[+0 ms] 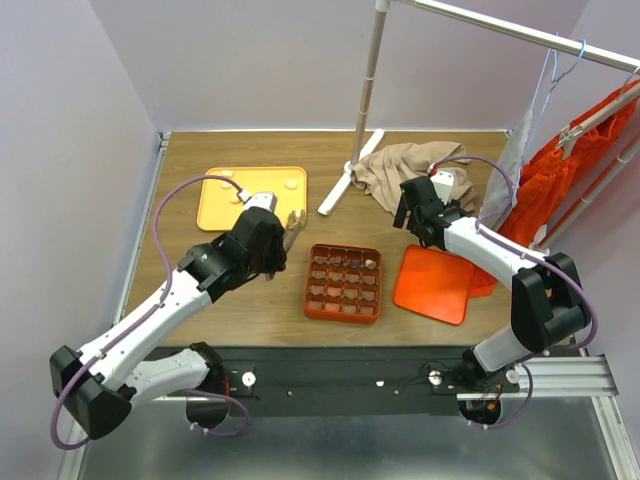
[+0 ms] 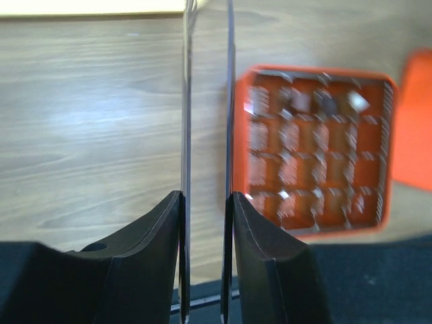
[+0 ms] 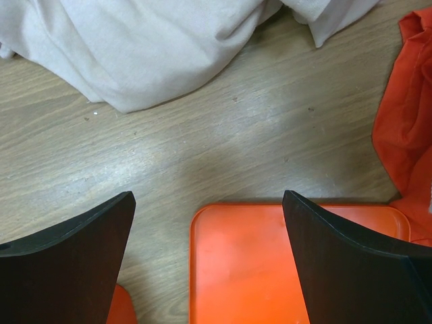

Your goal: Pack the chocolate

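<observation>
Left gripper (image 1: 293,222): fingers (image 2: 186,101) are set almost together, with a thin strip of table (image 2: 88,121) seen through the gap. A pair of thin metal tongs is seen between them in the wrist view, gripped by the tips. It is held over bare wood between the yellow-orange tray (image 1: 215,215) and the gridded orange box (image 2: 317,231), close to the box.

Right gripper (image 3: 208,196): jaws are spread wide and nothing is held. It is positioned above the far edge of the flat orange tray (image 3: 270,270), with wood visible beyond. A beige cloth (image 3: 135,47) is bunched just past it, and an orange garment (image 3: 405,101) lies at the tray's right side.

Chocolate (image 2: 329,104): a few lumps, brown and cream, are seen in the box's cells, mostly in one edge row; the view is blurred, so no count is given. More small cream lumps (image 1: 290,184) are scattered on the yellow-orange tray.

The box and the flat tray are placed side by side, near each other. A rack pole (image 1: 368,80) stands at the far side of the table.
</observation>
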Tool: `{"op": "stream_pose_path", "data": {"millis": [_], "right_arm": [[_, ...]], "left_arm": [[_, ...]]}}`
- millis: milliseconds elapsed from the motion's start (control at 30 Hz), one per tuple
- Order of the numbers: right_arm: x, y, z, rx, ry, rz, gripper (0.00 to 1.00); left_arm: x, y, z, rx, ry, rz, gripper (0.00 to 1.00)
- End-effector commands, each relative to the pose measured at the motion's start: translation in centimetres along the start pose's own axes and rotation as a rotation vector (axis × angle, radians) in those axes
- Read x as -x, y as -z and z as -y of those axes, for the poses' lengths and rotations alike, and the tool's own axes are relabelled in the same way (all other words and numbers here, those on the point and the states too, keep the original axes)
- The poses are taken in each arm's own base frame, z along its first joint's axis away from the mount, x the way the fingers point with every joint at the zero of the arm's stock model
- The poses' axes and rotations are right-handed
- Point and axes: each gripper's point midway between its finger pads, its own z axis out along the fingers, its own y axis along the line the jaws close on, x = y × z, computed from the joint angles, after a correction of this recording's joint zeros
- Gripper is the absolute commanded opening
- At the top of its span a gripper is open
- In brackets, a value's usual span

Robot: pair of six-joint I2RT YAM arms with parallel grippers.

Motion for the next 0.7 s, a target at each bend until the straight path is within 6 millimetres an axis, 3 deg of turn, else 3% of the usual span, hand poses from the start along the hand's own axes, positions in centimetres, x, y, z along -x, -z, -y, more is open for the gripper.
{"op": "stream_pose_path", "data": {"millis": [0, 67, 300, 667], "right_arm": [[0.5, 0.2, -0.2, 0.007, 0.001, -0.003, 0.99], [0.5, 0.3, -0.2, 0.010, 0.000, -0.001, 0.99], [0.5, 0.5, -0.2, 0.018, 0.000, -0.003, 0.99], [0.1, 0.4, -0.8, 0.043, 0.000, -0.024, 0.99]], "left_arm": [[3.2, -0.9, -3.6, 0.144, 0.187, 0.078, 0.42], [3.9, -1.7, -5.0, 0.199, 0.223, 0.086, 0.42], [6.4, -3.9, -6.3, 0.280, 0.206, 0.095, 0.43], [6.9, -7.2, -7.0, 0.346, 0.118, 0.060, 0.47]]}}
